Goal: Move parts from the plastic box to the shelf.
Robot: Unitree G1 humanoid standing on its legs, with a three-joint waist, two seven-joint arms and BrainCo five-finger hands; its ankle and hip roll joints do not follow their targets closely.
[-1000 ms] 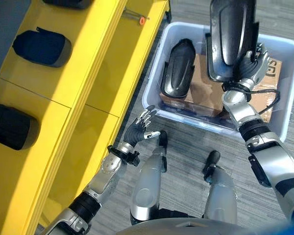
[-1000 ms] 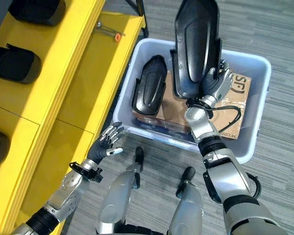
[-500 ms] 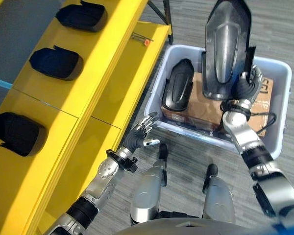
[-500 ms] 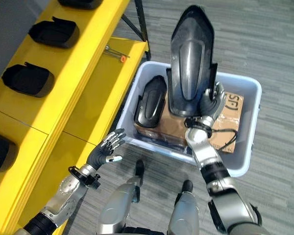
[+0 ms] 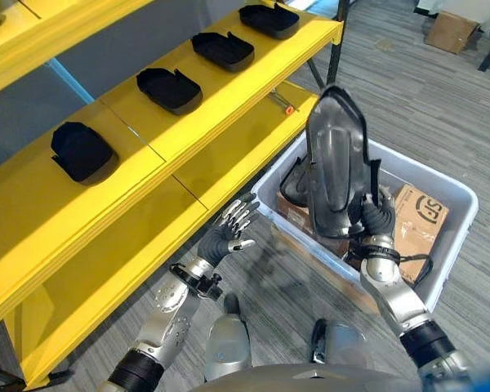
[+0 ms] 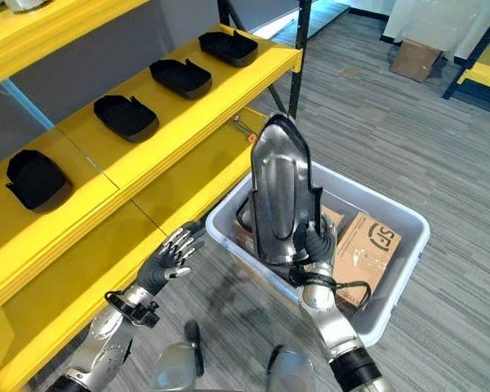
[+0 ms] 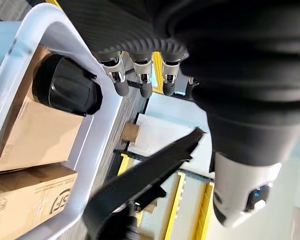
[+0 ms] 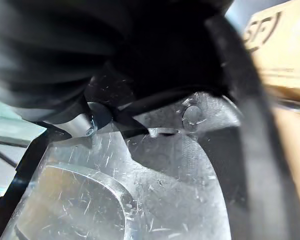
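The right hand (image 5: 377,219) grips a long black moulded shell part (image 5: 335,175) upright, clear of the pale plastic box (image 5: 453,233), presumably to carry it to the yellow shelf (image 5: 180,131); the left hand (image 5: 226,237) hangs spread, empty.

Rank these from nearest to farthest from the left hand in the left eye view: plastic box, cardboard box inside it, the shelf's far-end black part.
1. Plastic box: near corner just right of the left hand.
2. Cardboard box: across the box, right side.
3. Far-end black part: end of the shelf, top.
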